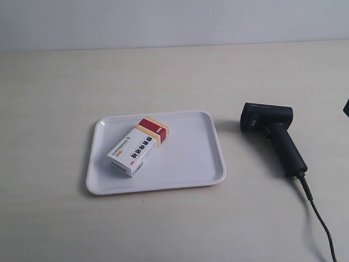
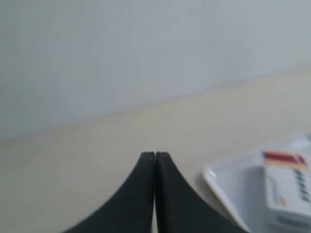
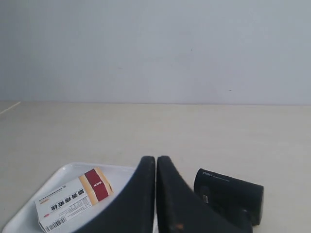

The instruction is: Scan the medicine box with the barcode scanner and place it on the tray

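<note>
Black Chinese characters on the medicine box (image 1: 138, 146), perhaps unreadable.

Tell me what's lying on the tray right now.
Only the medicine box lies on the tray, flat, toward its left half in the exterior view. The barcode scanner sits off the tray on the table. Whatever is under the box is hidden.
</note>
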Robot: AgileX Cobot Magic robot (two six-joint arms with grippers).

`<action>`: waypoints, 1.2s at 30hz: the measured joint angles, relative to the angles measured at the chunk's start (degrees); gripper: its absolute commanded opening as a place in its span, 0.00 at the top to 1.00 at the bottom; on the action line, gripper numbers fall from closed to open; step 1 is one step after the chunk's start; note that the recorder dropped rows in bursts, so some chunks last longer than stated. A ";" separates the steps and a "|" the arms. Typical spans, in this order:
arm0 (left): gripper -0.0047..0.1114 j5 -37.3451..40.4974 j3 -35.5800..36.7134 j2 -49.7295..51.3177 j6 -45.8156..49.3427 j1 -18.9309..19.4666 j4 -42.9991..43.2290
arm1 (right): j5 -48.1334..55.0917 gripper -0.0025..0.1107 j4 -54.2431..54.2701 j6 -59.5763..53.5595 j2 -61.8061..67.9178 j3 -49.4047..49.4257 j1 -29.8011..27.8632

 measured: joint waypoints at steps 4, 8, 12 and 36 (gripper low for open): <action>0.94 -1.97 0.03 -4.15 -0.35 12.73 0.82 | 0.00 0.97 0.00 -0.10 0.00 0.00 0.00; 0.94 3.17 0.14 -5.18 -3.31 19.66 0.89 | 0.00 0.97 0.00 -0.10 0.00 0.00 0.00; 0.94 8.31 0.26 -5.87 -3.91 20.11 0.14 | 0.00 0.97 0.00 -0.10 0.00 0.00 0.00; 0.94 13.62 0.37 -9.39 2.44 20.11 -5.42 | 0.92 0.97 0.00 -0.10 0.00 0.00 0.00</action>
